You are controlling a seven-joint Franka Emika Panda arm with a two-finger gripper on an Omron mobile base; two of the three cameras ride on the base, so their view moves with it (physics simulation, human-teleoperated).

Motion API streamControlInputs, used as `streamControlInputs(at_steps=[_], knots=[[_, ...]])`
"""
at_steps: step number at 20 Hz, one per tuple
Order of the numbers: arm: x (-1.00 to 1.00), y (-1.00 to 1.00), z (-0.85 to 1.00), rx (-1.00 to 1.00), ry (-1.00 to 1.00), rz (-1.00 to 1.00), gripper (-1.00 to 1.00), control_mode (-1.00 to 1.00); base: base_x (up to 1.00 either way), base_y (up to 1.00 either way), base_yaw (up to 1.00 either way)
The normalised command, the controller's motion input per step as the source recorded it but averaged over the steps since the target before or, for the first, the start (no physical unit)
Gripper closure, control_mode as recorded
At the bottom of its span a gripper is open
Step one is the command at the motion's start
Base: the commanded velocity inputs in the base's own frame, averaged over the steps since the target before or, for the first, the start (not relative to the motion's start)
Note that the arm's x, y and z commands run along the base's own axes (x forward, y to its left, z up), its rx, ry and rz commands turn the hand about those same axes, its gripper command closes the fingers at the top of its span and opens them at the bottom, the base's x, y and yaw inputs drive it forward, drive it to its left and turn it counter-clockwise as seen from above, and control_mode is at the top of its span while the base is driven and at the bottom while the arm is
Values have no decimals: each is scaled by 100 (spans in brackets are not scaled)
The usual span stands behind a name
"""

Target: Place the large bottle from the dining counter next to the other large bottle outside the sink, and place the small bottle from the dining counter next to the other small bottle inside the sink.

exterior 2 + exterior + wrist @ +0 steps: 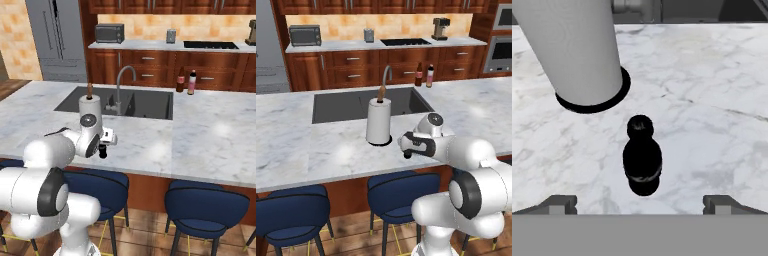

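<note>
Small black bottle (642,159) stands upright on the marble tabletop (316,145), near its front edge, just beside the dark base ring of the white paper towel roll (378,121). In the hand view the bottle sits between the two finger tips (559,205) and apart from both: the hand (641,206) is spread wide and grips nothing. From the base views the hand (407,150) hangs low over the front edge above the blue stools (401,192), with the bottle (103,150) showing dark right beneath it. The dark sink (346,106) lies behind the roll, its chrome faucet (122,85) curving over it. Past the sink's far right corner, at the back edge of the tabletop, the brown bottle (419,75) and the pink bottle (430,76) stand upright just beside each other.
</note>
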Motion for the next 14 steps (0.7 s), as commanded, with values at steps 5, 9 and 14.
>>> streamControlInputs(at_steps=[5,9,14], knots=[[30,0,-21,0,4,0,-100,-100,0,0,0],[20,0,-17,0,0,0,-100,-100,0,0,0],[6,0,-12,0,-1,0,-100,-100,0,0,0]])
